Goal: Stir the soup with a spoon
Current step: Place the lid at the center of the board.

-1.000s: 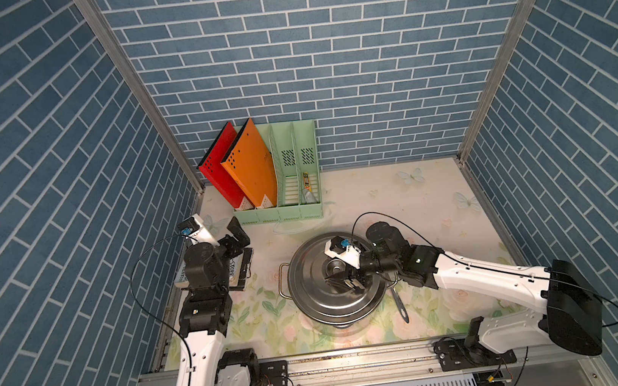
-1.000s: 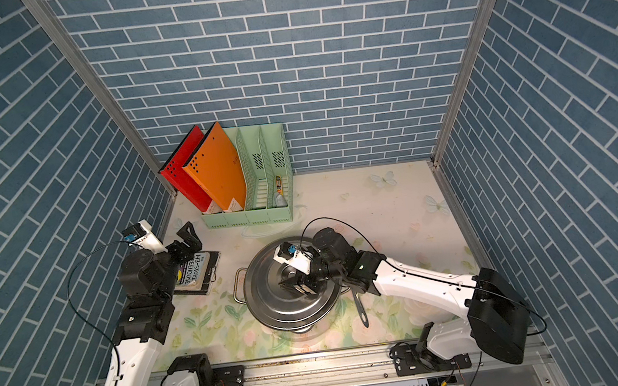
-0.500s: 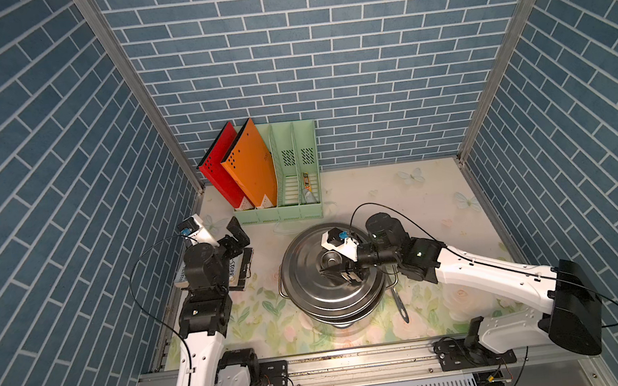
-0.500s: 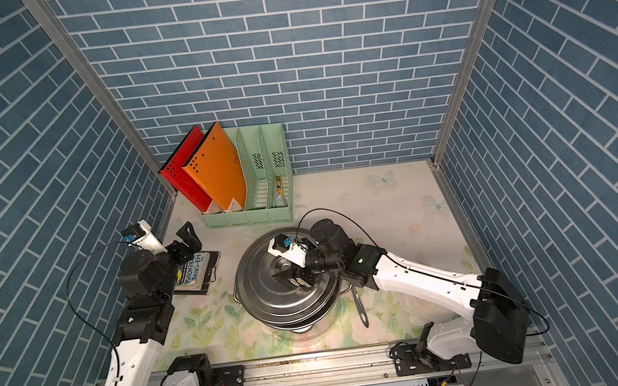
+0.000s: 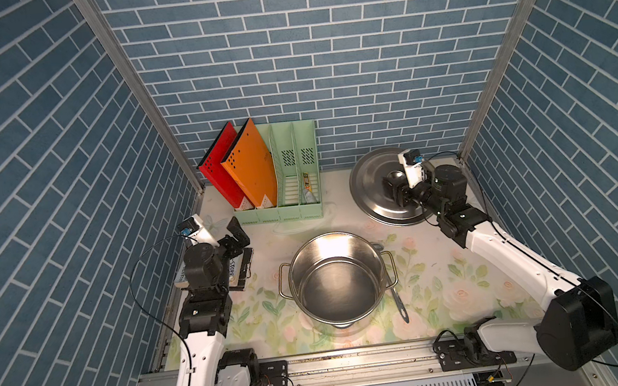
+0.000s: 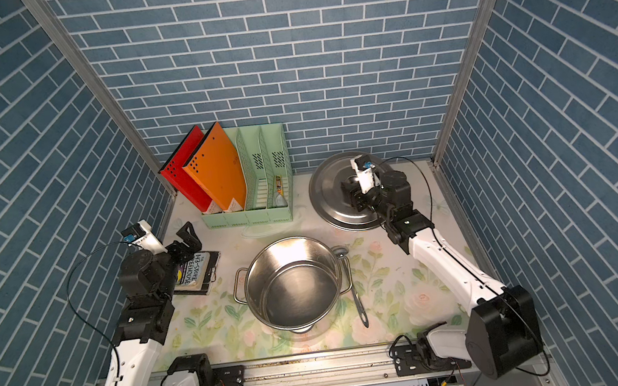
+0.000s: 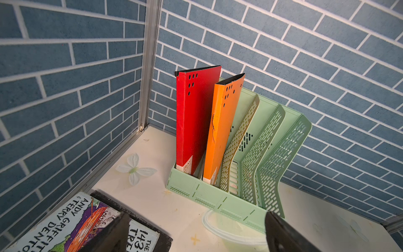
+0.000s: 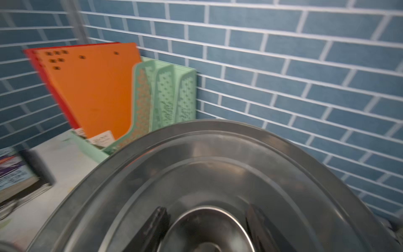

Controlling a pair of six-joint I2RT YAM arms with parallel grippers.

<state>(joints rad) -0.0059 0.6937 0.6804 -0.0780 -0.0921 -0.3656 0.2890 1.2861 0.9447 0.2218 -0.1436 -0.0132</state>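
**Right gripper** (image 5: 395,188): fingers (image 8: 156,229) clamped either side of the centre knob of the lid (image 5: 373,194). The lid is tilted and near the back wall on the right. It is held well clear of the table.

**Left gripper** (image 5: 240,235): jaws spread wide and empty, above a book (image 6: 194,273).

**Surroundings:** a green file rack (image 5: 293,212) at the back holds a red folder (image 5: 220,172) and an orange folder (image 5: 250,165). An uncovered steel pot (image 5: 345,251) stands mid-table.

**Spoon** (image 5: 395,293): flat on the table just beside the pot's right side, with its bowl toward the back and its dark tip toward the front. It is well apart from both grippers. The pot stands between it and the left gripper.
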